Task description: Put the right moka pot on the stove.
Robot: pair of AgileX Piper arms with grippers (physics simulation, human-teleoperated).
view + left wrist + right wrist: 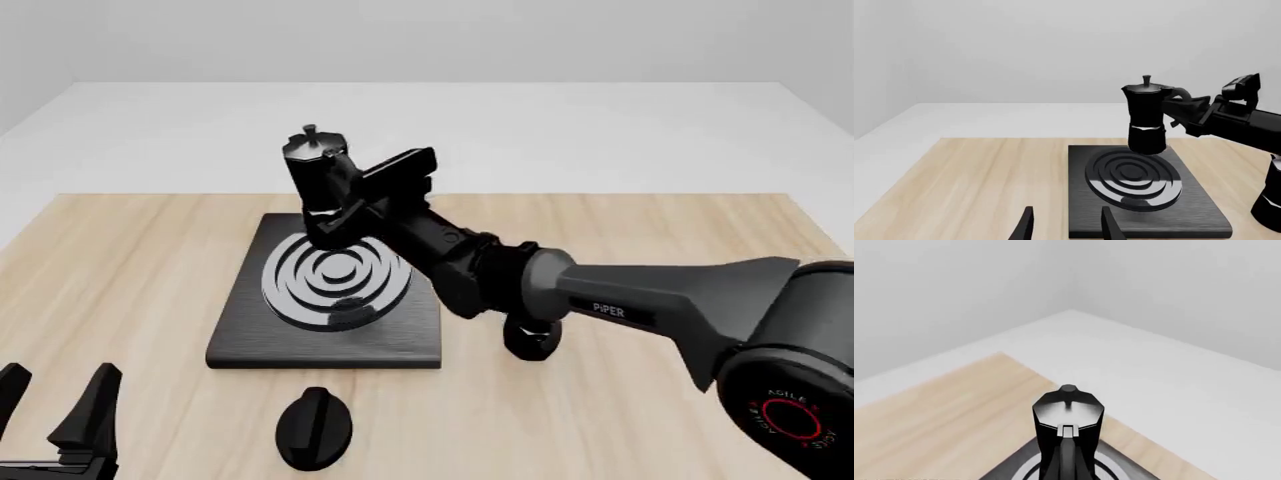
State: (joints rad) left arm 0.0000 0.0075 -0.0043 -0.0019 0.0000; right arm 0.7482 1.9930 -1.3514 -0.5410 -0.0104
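The right moka pot [315, 185] is black with a black lid and knob. My right gripper [352, 197] is shut on its side handle and holds it upright over the far part of the stove [267, 340], a flat black slab with silver burner rings [334, 278]. In the left wrist view the right moka pot [1146, 120] hangs at the stove's [1187, 200] far edge, the right gripper [1179, 104] on its handle. The right wrist view looks down on the pot's lid [1068, 407]. My left gripper [56, 405] is open near the table's front left corner, holding nothing.
A second black moka pot [533, 338] stands on the table right of the stove, mostly hidden behind my right arm; it also shows as a moka pot [1269, 197] at the left wrist view's edge. A small round black knob [314, 428] lies in front of the stove.
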